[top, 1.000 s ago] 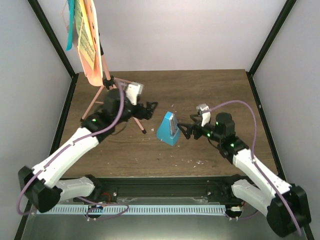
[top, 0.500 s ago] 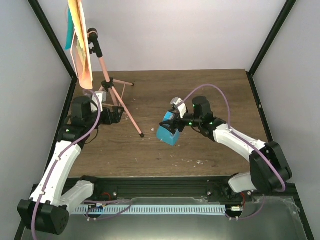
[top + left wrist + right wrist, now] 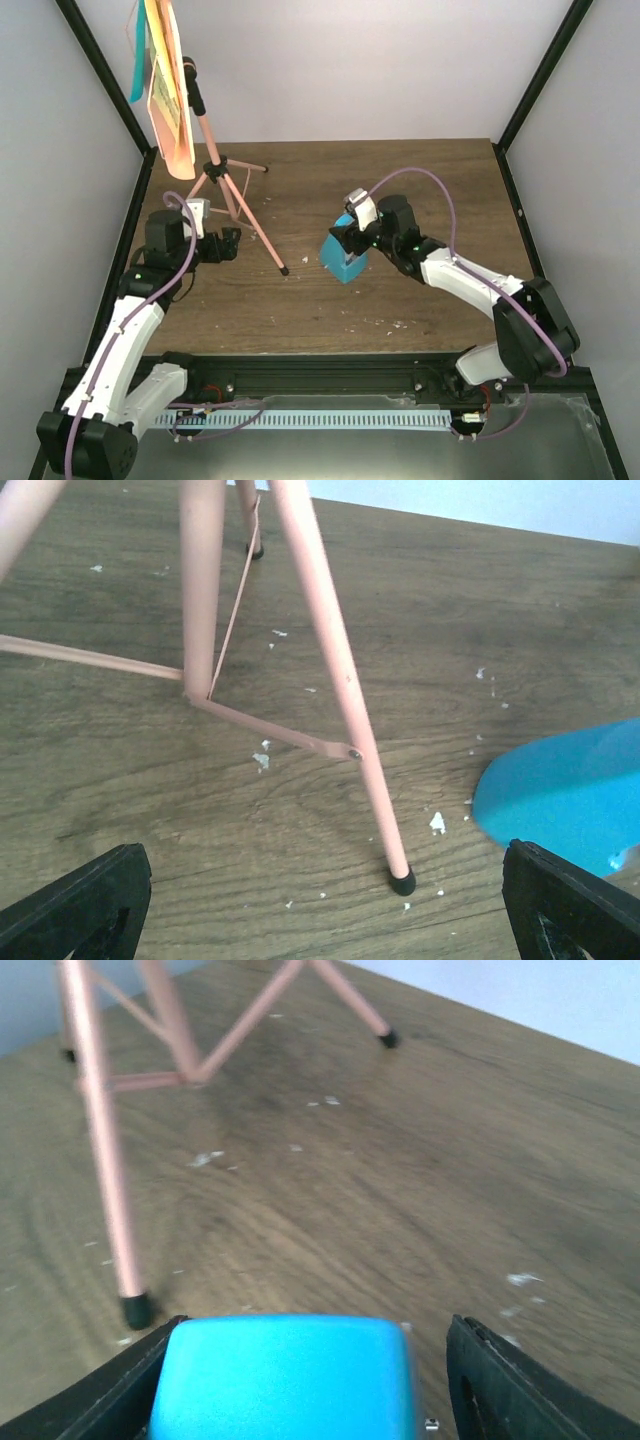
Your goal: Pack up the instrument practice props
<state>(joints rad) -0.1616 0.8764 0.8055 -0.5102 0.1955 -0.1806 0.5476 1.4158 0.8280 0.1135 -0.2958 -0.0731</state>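
A brown wood-grain worktop [image 3: 420, 190] carries everything. At its rear left a salmon-pink tripod music stand [image 3: 208, 140] stands upright, its black-tipped feet on the wood. Near the middle, close to the right of the stand's front foot, is a small blue metronome [image 3: 342, 260]. White flecks [image 3: 395, 323] lie scattered about, mostly toward the front edge.

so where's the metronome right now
In the top view the metronome sits centre of the table, right of the music stand's near foot, held in the right gripper's jaws.
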